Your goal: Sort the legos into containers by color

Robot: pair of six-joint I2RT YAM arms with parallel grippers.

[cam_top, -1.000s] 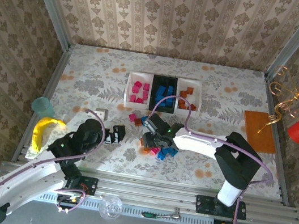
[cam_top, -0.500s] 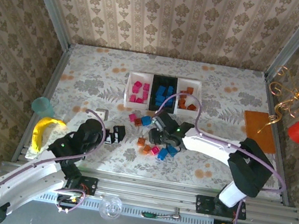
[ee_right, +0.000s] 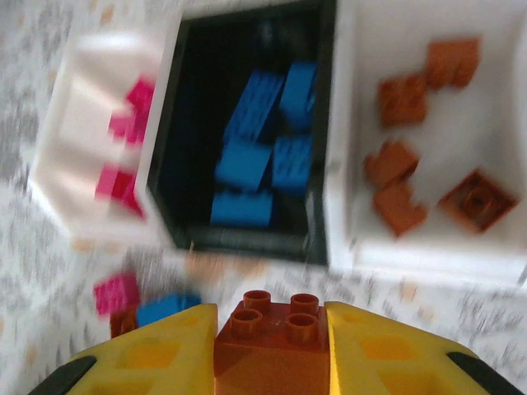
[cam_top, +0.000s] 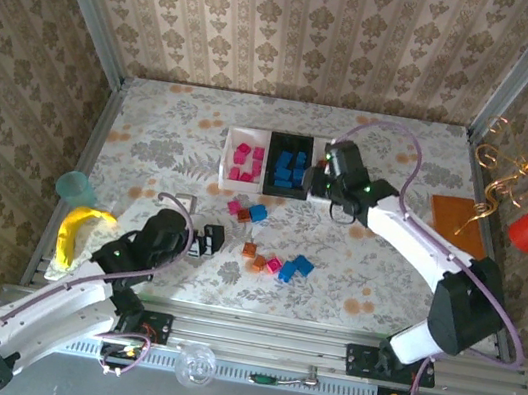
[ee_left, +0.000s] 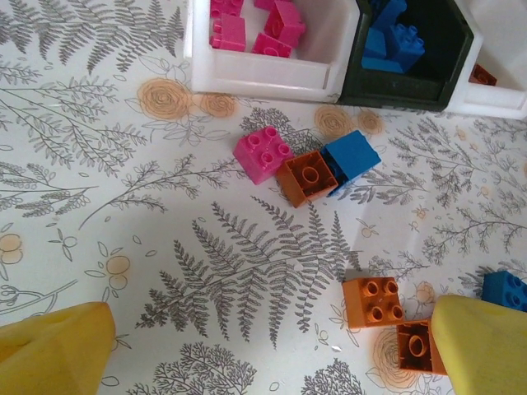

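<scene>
Orange-brown brick [ee_right: 272, 354] is pinched between the yellow fingers of the right gripper [cam_top: 320, 179], jaws barely parted around it. It is held at the 6 o'clock edge of the tray row, by the right white tray [ee_right: 387, 33], where other orange-brown bricks are seen. Blue ones are seen in the black tray [ee_right: 214, 99], pink in the left white tray [ee_left: 263, 82]. Left gripper [ee_left: 268, 362] is spread wide, nothing held. Loose legos [ee_left: 309, 177] are scattered on the table [ee_left: 165, 247] at 6 o'clock of the trays.
</scene>
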